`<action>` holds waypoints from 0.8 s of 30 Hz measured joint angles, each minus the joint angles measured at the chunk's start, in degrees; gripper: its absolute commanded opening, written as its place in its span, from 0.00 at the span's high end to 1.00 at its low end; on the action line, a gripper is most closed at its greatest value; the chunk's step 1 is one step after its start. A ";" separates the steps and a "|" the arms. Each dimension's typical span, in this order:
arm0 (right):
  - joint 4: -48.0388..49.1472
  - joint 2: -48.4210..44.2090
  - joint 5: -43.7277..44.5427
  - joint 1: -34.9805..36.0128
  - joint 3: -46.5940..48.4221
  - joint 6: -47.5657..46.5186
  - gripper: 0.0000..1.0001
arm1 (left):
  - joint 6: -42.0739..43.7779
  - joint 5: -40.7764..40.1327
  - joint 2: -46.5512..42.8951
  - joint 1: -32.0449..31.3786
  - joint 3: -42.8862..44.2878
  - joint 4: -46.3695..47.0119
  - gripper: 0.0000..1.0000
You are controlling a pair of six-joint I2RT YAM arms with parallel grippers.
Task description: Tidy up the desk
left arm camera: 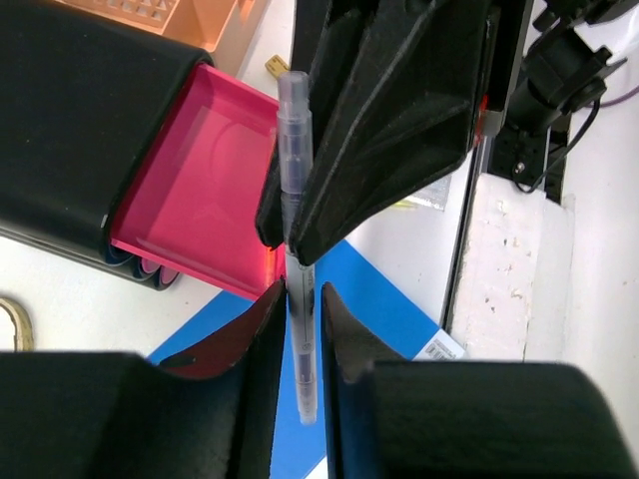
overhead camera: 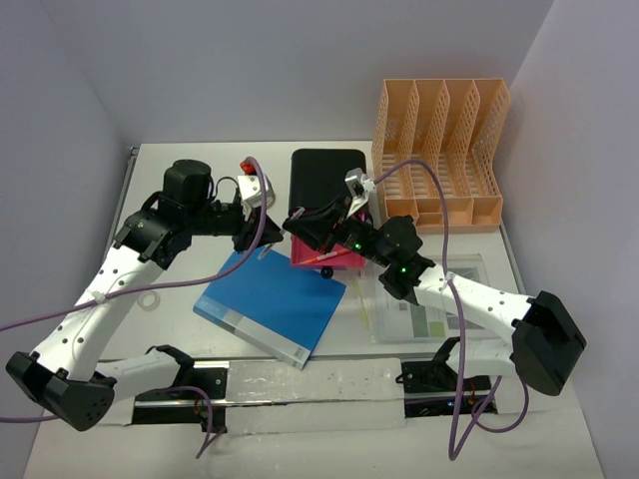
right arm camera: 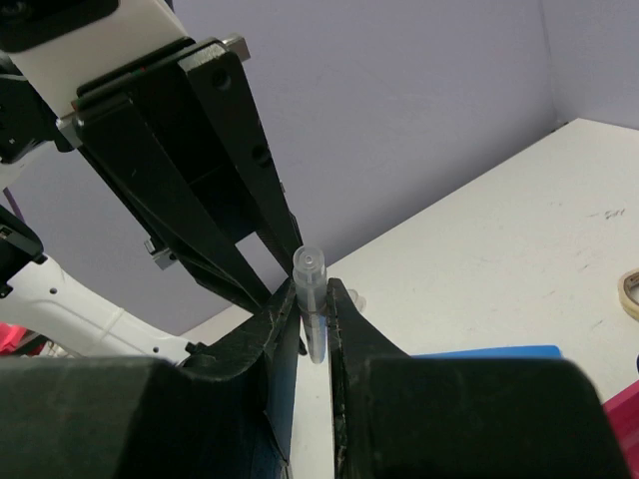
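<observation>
Both arms meet over the middle of the large flat white desk [overhead camera: 180, 175]. The desk fills the scene beneath them, and its metal rail [overhead camera: 319, 384] runs along the near edge by the arm bases.

Left gripper [left arm camera: 303, 297]: slightly open around the lower part of a slim clear plastic pen [left arm camera: 294, 140], with a finger on each side of the barrel.

Right gripper [right arm camera: 315, 299]: closed on the same pen, pinching it just below the capped end, which sticks up between the fingers.

In the left wrist view the two grippers sit one just above the other along the barrel. The pen is held off the surface, over the far edge of a flat blue folder [overhead camera: 270, 299] and just beside an open pink drawer [left arm camera: 205, 190].

Surroundings:
- The drawer is pulled out toward the near side from a black rectangular box [overhead camera: 326, 172] at centre far.
- An orange slotted file rack [overhead camera: 439, 140] stands at far right, just right of the box.
- A clear plastic case with greenish paper [overhead camera: 429, 309] lies right of the folder, partly under the right arm.
- A small pale tape ring [overhead camera: 148, 297] lies on the desk to the left, near the left arm
</observation>
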 measured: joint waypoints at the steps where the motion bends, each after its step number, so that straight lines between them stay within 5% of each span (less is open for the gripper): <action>1: 0.03 0.00 -0.02 0.00 0.00 0.01 1.00 | 0.20 0.10 0.01 -0.06 -0.22 0.16 0.55; 5: 0.15 0.00 -0.03 0.00 0.01 0.01 1.00 | 0.61 0.28 0.41 -0.28 -1.32 0.53 0.55; 15: 0.13 -0.02 0.28 -0.16 0.00 -0.25 0.96 | 0.23 0.19 1.95 -0.70 -2.41 2.09 1.00; 16: 0.17 -0.02 0.30 -0.22 0.02 -0.27 0.80 | 0.04 0.14 1.95 -0.72 -2.41 2.22 1.00; 20: -0.02 -0.05 0.19 -0.23 0.02 -0.38 0.47 | -0.41 -0.18 1.95 -0.74 -2.41 2.45 1.00; 24: -2.16 -0.13 -0.03 -0.22 0.16 -0.75 0.33 | -1.01 -0.47 1.95 -0.72 -2.41 3.03 1.00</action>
